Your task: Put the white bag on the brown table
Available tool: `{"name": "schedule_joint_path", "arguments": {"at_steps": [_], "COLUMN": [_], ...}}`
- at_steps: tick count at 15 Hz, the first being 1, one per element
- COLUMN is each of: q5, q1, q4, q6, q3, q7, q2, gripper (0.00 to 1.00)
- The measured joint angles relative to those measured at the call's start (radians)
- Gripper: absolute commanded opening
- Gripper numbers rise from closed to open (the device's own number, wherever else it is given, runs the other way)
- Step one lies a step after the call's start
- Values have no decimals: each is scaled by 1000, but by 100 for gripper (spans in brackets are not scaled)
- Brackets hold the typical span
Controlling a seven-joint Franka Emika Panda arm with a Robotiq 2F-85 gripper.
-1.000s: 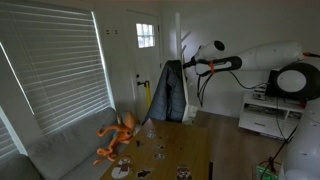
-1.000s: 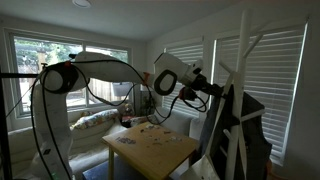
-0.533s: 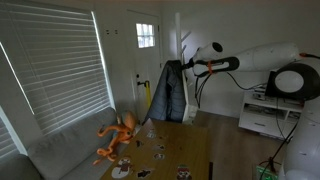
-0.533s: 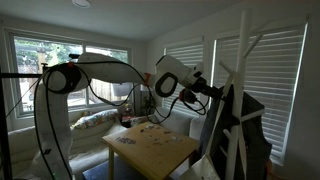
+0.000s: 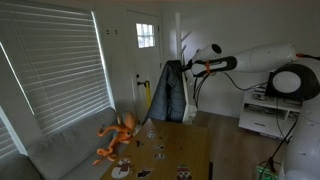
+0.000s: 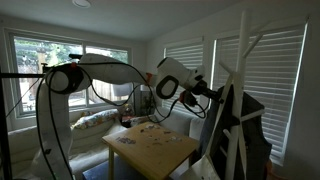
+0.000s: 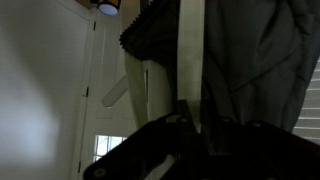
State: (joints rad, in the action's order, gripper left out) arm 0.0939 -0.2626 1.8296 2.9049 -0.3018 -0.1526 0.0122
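Your gripper [image 5: 184, 68] hovers by the top of the hanging dark garment [image 5: 170, 92]; its jaws are nearly closed; whether they are still moving, you cannot tell.

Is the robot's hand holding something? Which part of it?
Cannot tell. The gripper is up at the coat rack, by a white strip, but the wrist view is too dark to show a grip.

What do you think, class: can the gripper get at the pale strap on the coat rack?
Probably yes. The gripper is right at the coat rack, and in the wrist view the pale strap hangs directly ahead with nothing across it, though dark fabric crowds both sides.
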Motion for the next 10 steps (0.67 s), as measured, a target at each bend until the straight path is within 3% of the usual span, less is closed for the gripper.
{"name": "schedule_joint_path", "arguments": {"at_steps": [10], "q5": [-21], "q1": [-1], "q4": [-2], "q6": [0], "q3": [1], "q7": [-1], "q2": [-20], "gripper": [1]}}
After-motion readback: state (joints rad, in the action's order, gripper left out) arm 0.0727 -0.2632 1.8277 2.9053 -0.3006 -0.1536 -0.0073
